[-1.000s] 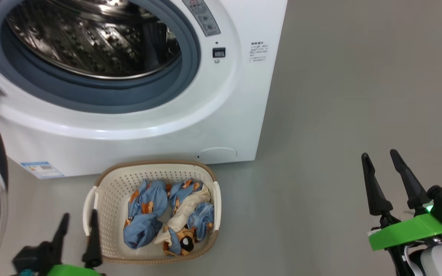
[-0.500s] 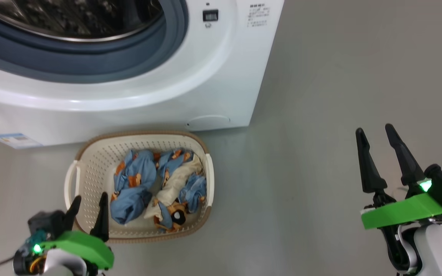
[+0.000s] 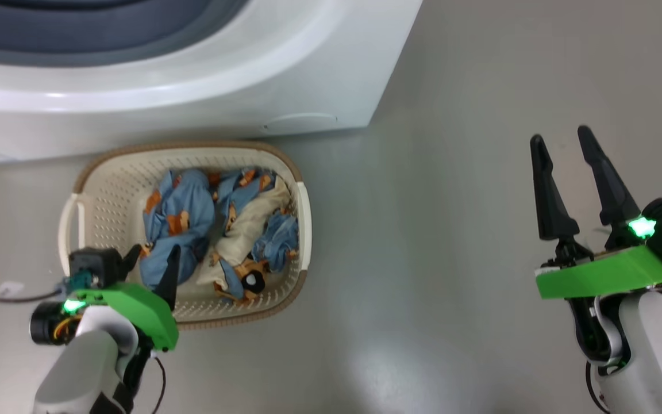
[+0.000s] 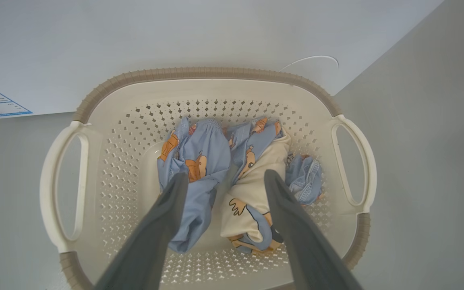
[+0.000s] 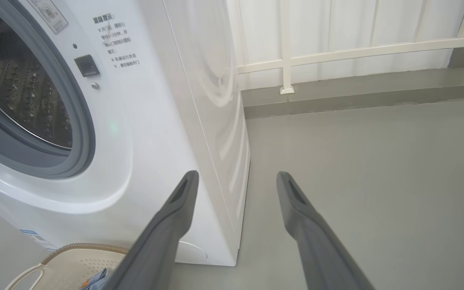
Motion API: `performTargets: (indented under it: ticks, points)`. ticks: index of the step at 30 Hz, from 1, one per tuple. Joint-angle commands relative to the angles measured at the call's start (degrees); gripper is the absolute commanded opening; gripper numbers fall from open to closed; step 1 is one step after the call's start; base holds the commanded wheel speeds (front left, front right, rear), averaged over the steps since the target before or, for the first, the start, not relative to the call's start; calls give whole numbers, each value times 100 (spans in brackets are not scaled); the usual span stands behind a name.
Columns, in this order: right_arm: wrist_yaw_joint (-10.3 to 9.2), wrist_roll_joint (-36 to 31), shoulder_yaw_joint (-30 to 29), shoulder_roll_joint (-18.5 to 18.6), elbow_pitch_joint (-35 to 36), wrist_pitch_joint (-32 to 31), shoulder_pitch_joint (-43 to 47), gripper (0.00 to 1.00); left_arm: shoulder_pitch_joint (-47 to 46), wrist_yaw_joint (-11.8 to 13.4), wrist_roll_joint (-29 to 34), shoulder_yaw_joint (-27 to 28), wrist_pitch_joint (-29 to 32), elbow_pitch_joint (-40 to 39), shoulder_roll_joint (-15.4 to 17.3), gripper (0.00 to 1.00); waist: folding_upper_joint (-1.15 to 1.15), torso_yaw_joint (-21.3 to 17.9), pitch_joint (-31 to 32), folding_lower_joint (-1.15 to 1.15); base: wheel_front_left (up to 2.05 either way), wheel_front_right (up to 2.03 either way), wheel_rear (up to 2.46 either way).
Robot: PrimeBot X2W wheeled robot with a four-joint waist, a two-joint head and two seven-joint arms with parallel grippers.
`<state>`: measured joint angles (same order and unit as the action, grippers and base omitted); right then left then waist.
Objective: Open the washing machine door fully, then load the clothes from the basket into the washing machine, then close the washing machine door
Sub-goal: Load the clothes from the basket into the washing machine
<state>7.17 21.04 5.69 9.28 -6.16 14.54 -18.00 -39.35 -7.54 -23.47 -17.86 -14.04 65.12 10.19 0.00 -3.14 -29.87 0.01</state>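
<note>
basket (image 3: 181,146) sits on the floor (image 3: 423,241) right against the washing machine (image 3: 204,109), clothes (image 3: 179,221) bunched up inside it. your left gripper (image 3: 156,250) hangs over the basket's near side, jaws spread wide, gripping nothing. your right gripper (image 3: 559,135) is well apart over the floor, jaws open, empty too.

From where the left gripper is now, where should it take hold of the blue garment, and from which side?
Probably its bunched, raised middle, from above: the blue garment lies crumpled low in the basket, whose walls block the sides; the open left gripper hangs over it.
</note>
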Motion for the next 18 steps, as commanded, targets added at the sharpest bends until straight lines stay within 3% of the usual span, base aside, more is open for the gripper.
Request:
performTargets:
  ticks: [1,18]
  points:
    - [32,-54,128,4,178,46,-68,100,-123,5,-86,54,27,76,212,100,0,-65,-370,-1,0,0,0]
    - [32,-98,140,-21,389,46,-427,100,-1001,5,-447,-433,472,745,404,100,0,-203,-1217,-1,0,0,0]
